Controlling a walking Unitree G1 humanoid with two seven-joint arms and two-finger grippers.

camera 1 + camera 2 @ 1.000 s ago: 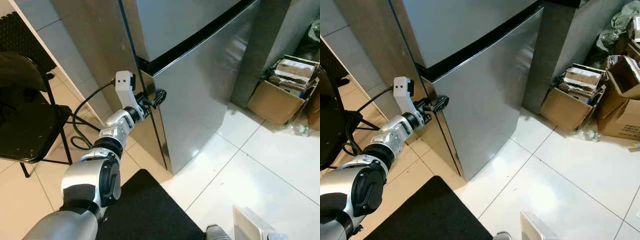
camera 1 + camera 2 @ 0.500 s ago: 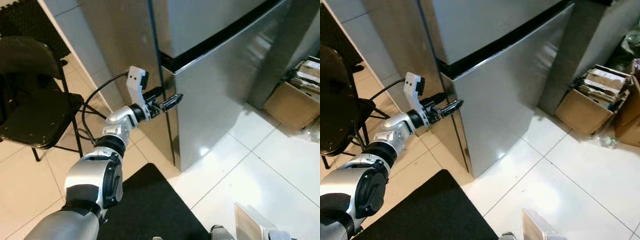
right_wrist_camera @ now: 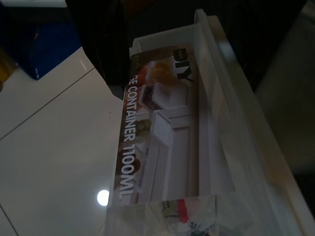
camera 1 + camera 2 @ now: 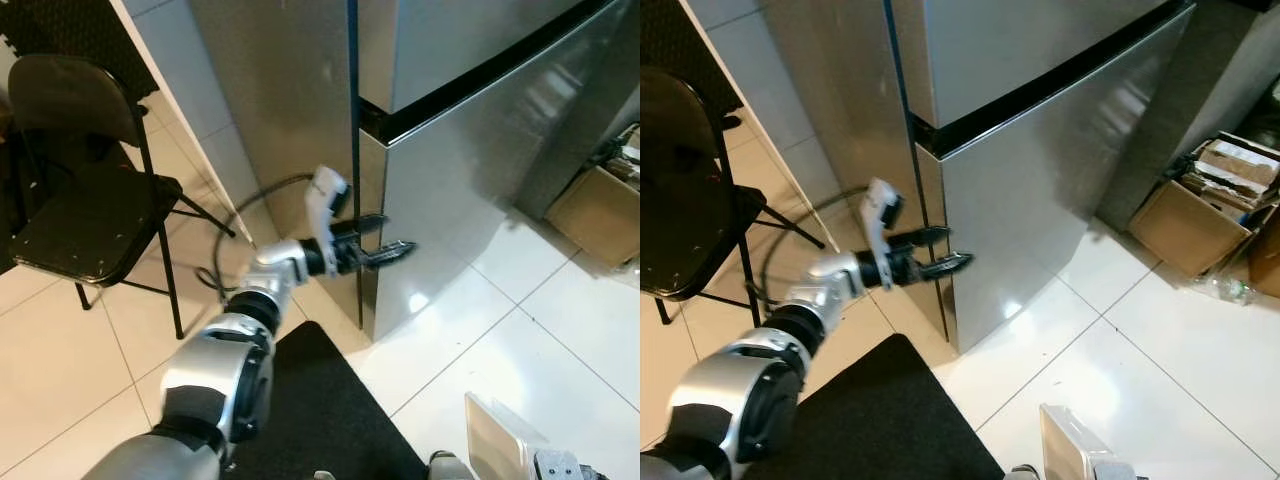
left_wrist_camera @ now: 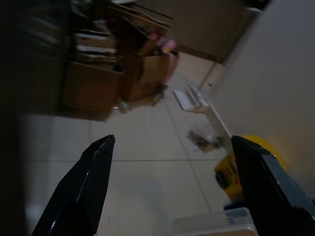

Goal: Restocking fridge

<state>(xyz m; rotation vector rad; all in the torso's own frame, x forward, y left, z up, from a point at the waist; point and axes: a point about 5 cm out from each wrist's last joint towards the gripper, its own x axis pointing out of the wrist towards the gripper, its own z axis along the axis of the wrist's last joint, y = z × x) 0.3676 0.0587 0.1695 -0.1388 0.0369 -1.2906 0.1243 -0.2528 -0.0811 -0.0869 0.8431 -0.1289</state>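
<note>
The stainless steel fridge [image 4: 470,170] stands ahead with both doors shut, a black gap between the upper and lower door. My left gripper [image 4: 392,240] is open at the left front corner of the lower door [image 4: 1040,200], a little below the gap. Its fingers reach across the door's edge with nothing between them. The left wrist view looks past wide-apart fingers [image 5: 88,182] onto the tiled floor. A clear plastic container [image 3: 167,147] labelled 1100ML is held off the floor by my right gripper [image 4: 548,466] at the bottom right, and its corner [image 4: 1075,450] shows there.
A black chair [image 4: 90,210] stands to the left. A black mat [image 4: 310,410] lies on the floor before the fridge. A black cable [image 4: 790,225] loops by the fridge's side. Cardboard boxes [image 4: 1200,210] sit at the right. White tiles [image 4: 520,340] stretch right of the mat.
The camera has shifted, sliding the fridge rightward in view. My left gripper has moved at about the same height by the door's corner and reaches further across its front.
</note>
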